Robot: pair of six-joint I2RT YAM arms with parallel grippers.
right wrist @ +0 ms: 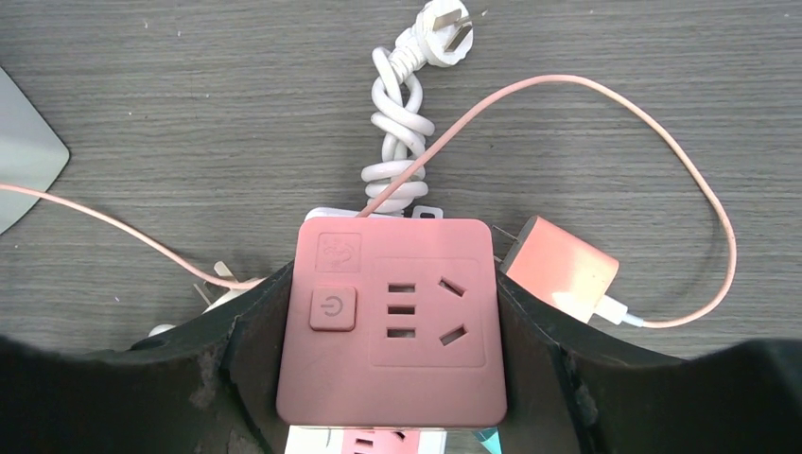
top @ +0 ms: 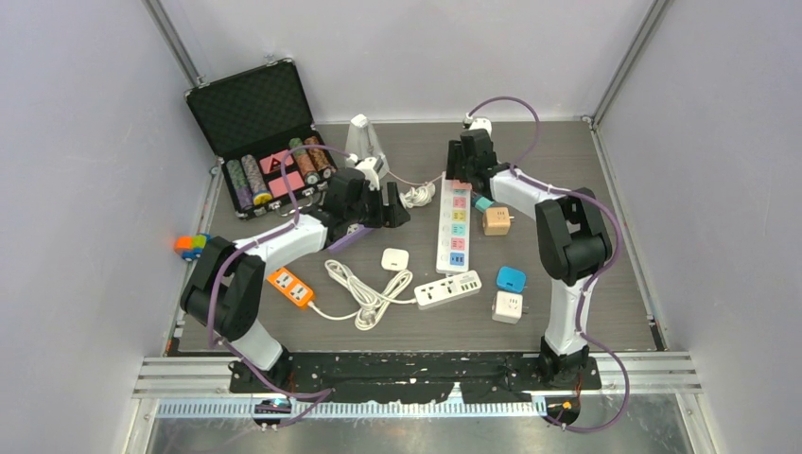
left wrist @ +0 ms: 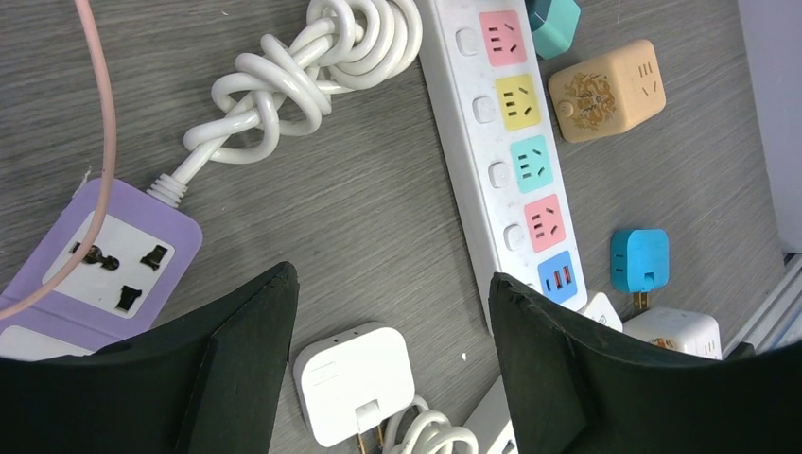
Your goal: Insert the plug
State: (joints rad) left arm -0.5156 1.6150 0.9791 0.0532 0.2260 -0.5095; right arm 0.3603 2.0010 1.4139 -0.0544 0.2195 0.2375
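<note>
Pink plastic sat in the right gripper (right wrist: 388,279): its jaws were closed partway on a pink socket block (right wrist: 416,378), with a finger pressed against each side. The pink charger plug (right wrist: 558,270) lay on the table just beside one finger, prongs toward the block. The left gripper (left wrist: 392,284) hung wide open and empty above a white adapter (left wrist: 352,378).

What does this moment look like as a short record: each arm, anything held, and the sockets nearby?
left fingers: open, empty, over the table between purple strip and long multicolour strip
right fingers: closed on pink socket cube
cube position: over the long strip's far end; plugged in or not, cannot tell
nearby: pink charger with cable beside the cube; white adapter between the left fingers in wrist view
</note>
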